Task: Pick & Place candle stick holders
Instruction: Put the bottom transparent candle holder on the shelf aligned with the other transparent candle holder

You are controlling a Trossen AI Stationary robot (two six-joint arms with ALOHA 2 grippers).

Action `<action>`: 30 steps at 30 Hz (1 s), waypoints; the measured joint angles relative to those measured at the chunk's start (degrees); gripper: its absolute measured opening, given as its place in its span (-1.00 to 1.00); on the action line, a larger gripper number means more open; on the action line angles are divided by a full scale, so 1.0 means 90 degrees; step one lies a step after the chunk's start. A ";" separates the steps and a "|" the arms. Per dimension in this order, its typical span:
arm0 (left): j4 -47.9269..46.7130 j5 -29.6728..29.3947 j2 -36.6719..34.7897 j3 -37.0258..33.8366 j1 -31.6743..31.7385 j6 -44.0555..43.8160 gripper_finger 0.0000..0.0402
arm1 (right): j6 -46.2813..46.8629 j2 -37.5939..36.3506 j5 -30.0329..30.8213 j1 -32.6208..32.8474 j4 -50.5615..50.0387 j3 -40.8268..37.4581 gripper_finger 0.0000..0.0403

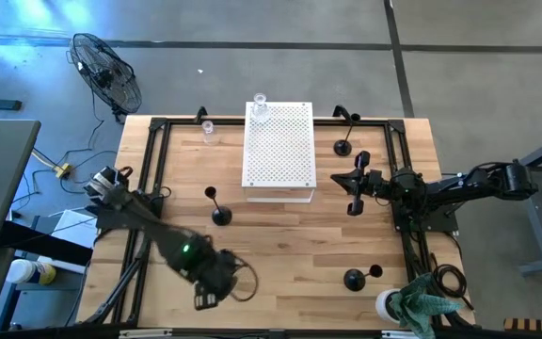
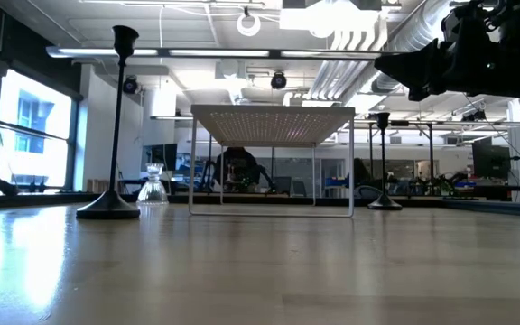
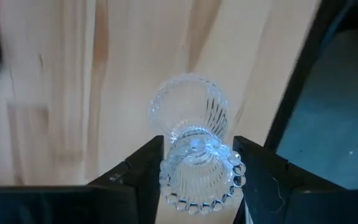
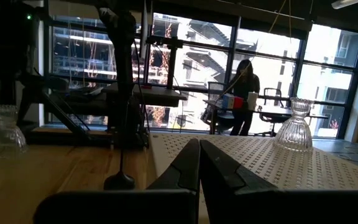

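Our left gripper (image 3: pixel 194 180) is clenched on a clear glass holder (image 3: pixel 194 149), a finger (image 3: pixel 145 171) on either side of its beaded rim, the ribbed body lying out ahead of the jaws. In the high view this gripper (image 1: pixel 207 295) sits near the front left of the worktop (image 1: pixel 290 245), so we judge the piece is being carried, gripped across its narrow waist because that is where the glass gives the fingers something to seat against.

Our right gripper (image 4: pixel 199 163) has its fingers pressed together with nothing between them. It hangs to the right of the white perforated board (image 1: pixel 278 146), pointing across it; we take this arm to be waiting.

Moving outward, one glass holder (image 4: pixel 295 127) stands on the board's far end and another glass holder (image 1: pixel 208 129) stands on the worktop to the board's left, near the far edge. The black holders are scattered: one tall-stemmed black holder (image 1: pixel 219 212) stands just left of the board's near end, a second black holder (image 1: pixel 342 143) to the board's right, and a third black holder (image 1: pixel 354 279) near the front right. Beside that last one a small dark shape shows, which we cannot identify.

The board looks like the collecting place, since one glass piece already stands there.
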 joint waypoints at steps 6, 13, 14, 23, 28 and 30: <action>-0.0196 -0.0161 0.0000 0.1029 0.0960 0.1576 -0.13 | -0.0045 0.0000 0.0003 0.0002 -0.0025 0.0000 -1.00; -0.0656 -0.0121 0.0000 0.2143 0.2222 0.3015 -0.14 | -0.0047 0.0000 0.0008 0.0000 -0.0032 0.0000 -1.00; -0.0751 -0.0131 0.0000 0.2305 0.2422 0.3192 -0.13 | -0.0046 0.0000 0.0008 0.0000 -0.0034 0.0000 -1.00; -0.1035 -0.0163 0.0000 0.3280 0.4521 0.4383 -0.14 | -0.0047 0.0000 0.0008 0.0000 -0.0036 0.0000 -1.00; -0.1024 -0.0160 0.0007 0.3366 0.5754 0.4924 -0.14 | -0.0069 0.0000 0.0010 0.0002 -0.0036 0.0000 -1.00; -0.0976 -0.0109 0.0091 0.3367 0.6210 0.5085 -0.15 | -0.0071 0.0000 0.0010 0.0000 -0.0036 0.0000 -1.00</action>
